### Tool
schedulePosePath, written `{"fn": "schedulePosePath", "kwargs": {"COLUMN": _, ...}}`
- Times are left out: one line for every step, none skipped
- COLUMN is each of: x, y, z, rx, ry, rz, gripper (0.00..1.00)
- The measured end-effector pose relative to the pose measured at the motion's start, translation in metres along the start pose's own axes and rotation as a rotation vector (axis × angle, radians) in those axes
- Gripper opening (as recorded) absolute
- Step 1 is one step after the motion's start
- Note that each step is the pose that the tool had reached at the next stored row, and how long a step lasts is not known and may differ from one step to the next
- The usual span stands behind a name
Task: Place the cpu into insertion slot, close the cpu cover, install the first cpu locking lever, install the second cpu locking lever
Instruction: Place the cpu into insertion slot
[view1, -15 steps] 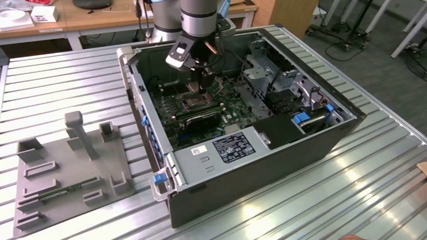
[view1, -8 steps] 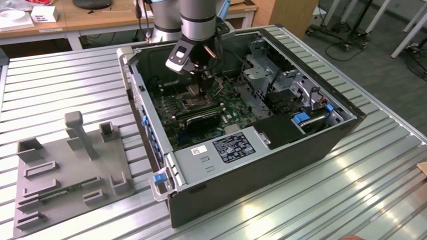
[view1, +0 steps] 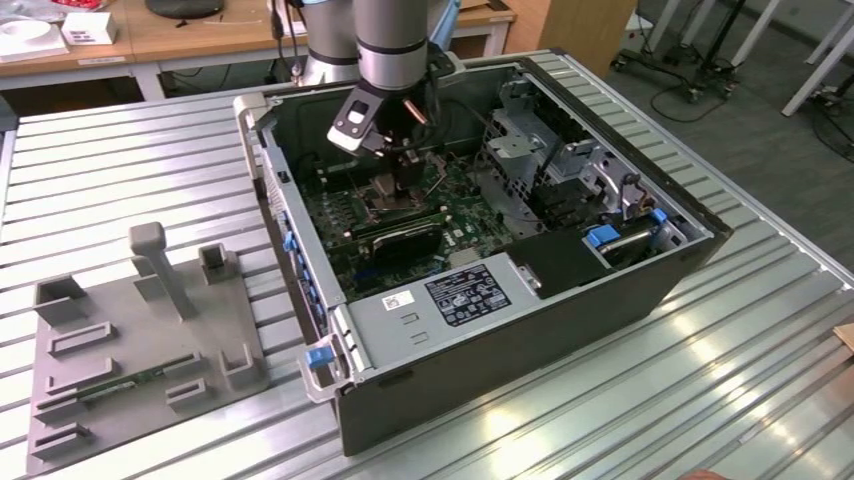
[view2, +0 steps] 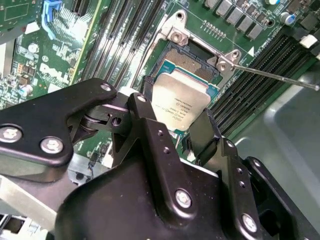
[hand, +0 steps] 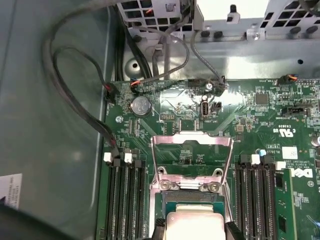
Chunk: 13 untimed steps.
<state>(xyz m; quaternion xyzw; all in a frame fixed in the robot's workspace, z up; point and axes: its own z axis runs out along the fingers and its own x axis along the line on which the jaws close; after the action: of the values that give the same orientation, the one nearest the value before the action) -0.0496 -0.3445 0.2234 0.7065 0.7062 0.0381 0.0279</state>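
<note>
In the exterior view the arm (view1: 387, 60) reaches down into the open computer case (view1: 534, 330), which lies on the ribbed counter (view1: 120, 160). Its tip is low over the green board (view1: 461, 215), and the case walls stand all round, so the free way looks to be straight up and down. In the second wrist view the fingers (view2: 202, 132) are clamped on two opposite edges of the chip (view2: 181, 100). The chip sits partly over the dark field of the socket (view2: 187, 62) and seems not yet seated, though I cannot tell whether any edge touches. A thin lever (view2: 275, 77) is swung out across the memory slots (view2: 250, 87), away from the socket. In the first wrist view the cover (hand: 192, 138) stands swung open beyond the socket (hand: 192, 200), with the chip (hand: 195, 224) at its near side between the fingers (hand: 232, 231). Placing the chip looks to be the step in hand; the cover and levers are not yet closed. That step calls for squaring the chip to the socket rim and keeping it level, without dragging across the pins. Memory slots flank the socket closely on both sides.
</note>
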Motion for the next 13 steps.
{"fn": "schedulePosePath", "kwargs": {"x": 0.0000, "y": -0.0001, "z": 0.0014, "rx": 0.0000, "ry": -0.0002, "rz": 0.001, "gripper": 0.54}}
{"fn": "schedulePosePath", "kwargs": {"x": 0.0000, "y": -0.0002, "z": 0.0026, "rx": 0.0000, "ry": -0.0003, "rz": 0.003, "gripper": 0.54}}
{"fn": "schedulePosePath", "kwargs": {"x": 0.0000, "y": -0.0004, "z": 0.0036, "rx": -0.0001, "ry": -0.0003, "rz": 0.004, "gripper": 0.54}}
{"fn": "schedulePosePath", "kwargs": {"x": 0.0000, "y": -0.0004, "z": 0.0041, "rx": -0.0001, "ry": -0.0005, "rz": 0.005, "gripper": 0.54}}
{"fn": "schedulePosePath", "kwargs": {"x": -0.0001, "y": -0.0005, "z": 0.0042, "rx": 0.0001, "ry": -0.0007, "rz": 0.005, "gripper": 0.54}}
{"fn": "schedulePosePath", "kwargs": {"x": -0.0001, "y": -0.0005, "z": 0.0042, "rx": 0.0001, "ry": -0.0007, "rz": 0.005, "gripper": 0.54}}
{"fn": "schedulePosePath", "kwargs": {"x": -0.0001, "y": -0.0005, "z": 0.0042, "rx": 0.0001, "ry": -0.0007, "rz": 0.005, "gripper": 0.54}}
{"fn": "schedulePosePath", "kwargs": {"x": -0.0001, "y": -0.0005, "z": 0.0044, "rx": 0.0000, "ry": -0.0006, "rz": 0.005, "gripper": 0.54}}
{"fn": "schedulePosePath", "kwargs": {"x": -0.0001, "y": -0.0005, "z": 0.0046, "rx": -0.0001, "ry": -0.0005, "rz": 0.005, "gripper": 0.54}}
{"fn": "schedulePosePath", "kwargs": {"x": -0.0001, "y": -0.0005, "z": 0.0046, "rx": 0.0000, "ry": -0.0006, "rz": 0.005, "gripper": 0.54}}
{"fn": "schedulePosePath", "kwargs": {"x": -0.0001, "y": -0.0005, "z": 0.0046, "rx": 0.0000, "ry": -0.0006, "rz": 0.005, "gripper": 0.54}}
{"fn": "schedulePosePath", "kwargs": {"x": -0.0001, "y": -0.0005, "z": 0.0046, "rx": -0.0001, "ry": -0.0006, "rz": 0.005, "gripper": 0.54}}
{"fn": "schedulePosePath", "kwargs": {"x": -0.0001, "y": -0.0005, "z": 0.0046, "rx": -0.0001, "ry": -0.0006, "rz": 0.005, "gripper": 0.54}}
